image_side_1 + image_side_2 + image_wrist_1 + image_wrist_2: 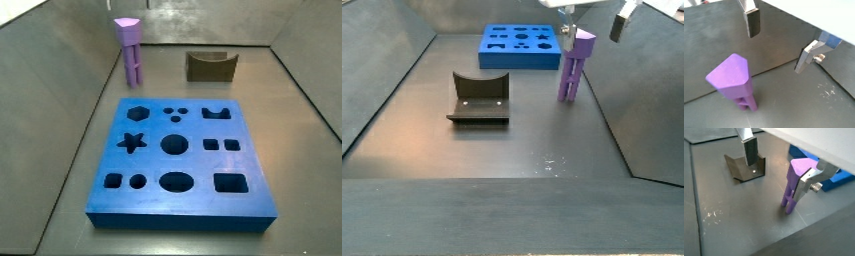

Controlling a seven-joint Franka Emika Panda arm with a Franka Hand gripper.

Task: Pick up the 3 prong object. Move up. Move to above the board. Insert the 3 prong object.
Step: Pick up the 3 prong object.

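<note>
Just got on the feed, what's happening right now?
The arm's hand hangs open above the 3 prong object, which stands upright on the floor and is not gripped; in a wrist view the fingers have nothing between them. The board lies apart from it with its cutouts unfilled. An olive U-shaped block sits nearby, untouched.

Setting: robotics lab test cell | Evidence: dark grey surface [516, 150] enclosed by sloped grey walls | blue board [179, 155] with shaped cutouts, centre frame | purple 3 prong object [130, 52] upright, upper left | end effector [592, 17] above it, jaws apart, upper right in a side view
</note>
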